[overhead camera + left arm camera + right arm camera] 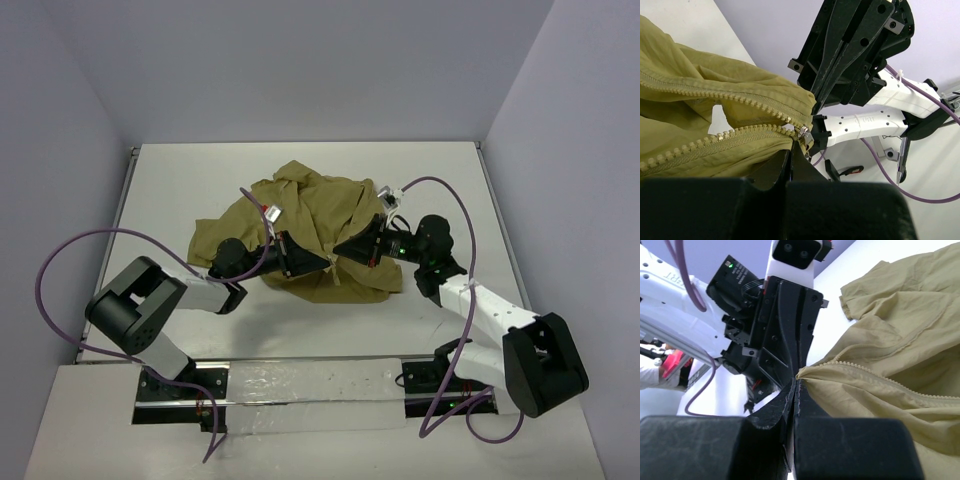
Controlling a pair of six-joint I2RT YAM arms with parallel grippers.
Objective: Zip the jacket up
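While the jacket (330,215) sits crumpled in the middle of the bench (170,180), both claws meet nearly tip to tip at its near edge. So the left claw (791,154) is clamped tight on the cloth right under the metal zipper slider (803,131), the two tooth rows (700,90) splitting apart behind it. And the right claw (795,386) is pinched shut on the jacket's edge, right where a tooth row ends.
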